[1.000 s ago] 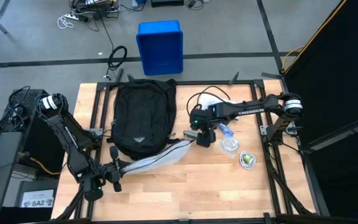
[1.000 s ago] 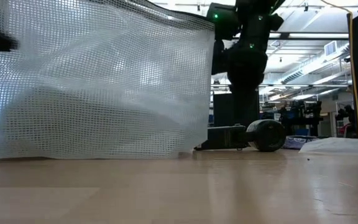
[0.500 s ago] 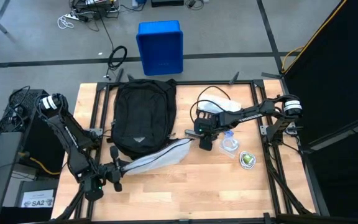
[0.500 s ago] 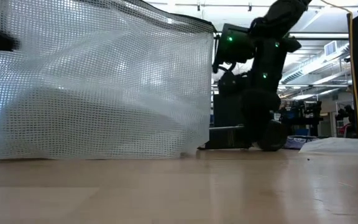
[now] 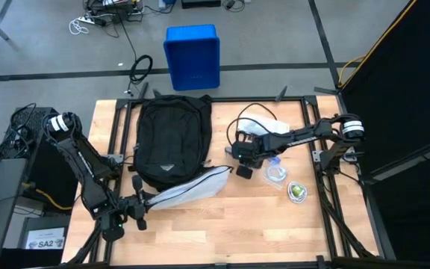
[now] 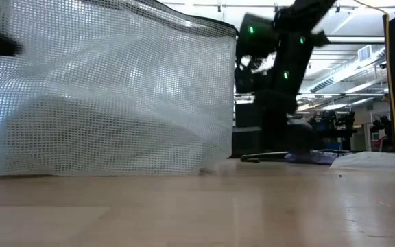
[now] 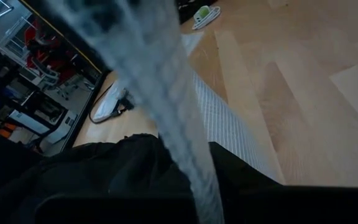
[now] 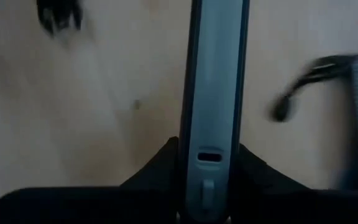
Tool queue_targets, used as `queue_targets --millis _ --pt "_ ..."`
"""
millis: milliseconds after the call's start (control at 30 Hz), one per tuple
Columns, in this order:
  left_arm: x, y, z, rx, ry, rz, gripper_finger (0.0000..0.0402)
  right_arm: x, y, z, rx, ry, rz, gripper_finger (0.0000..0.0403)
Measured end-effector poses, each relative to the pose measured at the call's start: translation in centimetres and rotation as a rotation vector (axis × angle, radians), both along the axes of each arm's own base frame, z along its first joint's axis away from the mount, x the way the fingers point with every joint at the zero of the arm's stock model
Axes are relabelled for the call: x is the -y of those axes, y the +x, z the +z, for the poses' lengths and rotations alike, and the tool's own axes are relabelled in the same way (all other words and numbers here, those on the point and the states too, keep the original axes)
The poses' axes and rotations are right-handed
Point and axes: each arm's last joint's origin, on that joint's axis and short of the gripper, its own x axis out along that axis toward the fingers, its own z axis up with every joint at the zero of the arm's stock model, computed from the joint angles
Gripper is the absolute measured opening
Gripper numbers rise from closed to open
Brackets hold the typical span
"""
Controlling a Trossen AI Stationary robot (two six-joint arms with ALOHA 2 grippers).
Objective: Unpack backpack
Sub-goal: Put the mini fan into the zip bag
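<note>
While the backpack (image 5: 172, 142) lies flat, a mesh pouch (image 5: 192, 187) sits beside it.

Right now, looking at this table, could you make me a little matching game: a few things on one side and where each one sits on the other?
Things:
1. backpack
2. mesh pouch
3. blue bin
4. slim grey device

Places:
a. on the floor beyond the table
b. between the right gripper fingers
c. flat on the table's left half
d. pinched by the left gripper

Pairs: 1-c, 2-d, 3-a, 4-b
</note>
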Motion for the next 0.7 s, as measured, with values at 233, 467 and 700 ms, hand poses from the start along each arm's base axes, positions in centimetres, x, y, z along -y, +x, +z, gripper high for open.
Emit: queue_targets --millis 233,467,700 --pt "0.0 0.0 0.0 0.001 -0.002 0.000 0.0000 -0.6 -0.2 7.6 0.096 -0.197 -0.065 0.0060" --pt "0.0 0.0 0.0 0.002 0.000 0.000 0.0000 -3.4 0.1 16.8 0.617 -0.254 0.092 0.0060" --pt "-0.3 0.4 0.1 0.013 0.013 0.031 0.0000 -8.1 3.2 19.0 1.025 -0.224 0.478 0.0060"
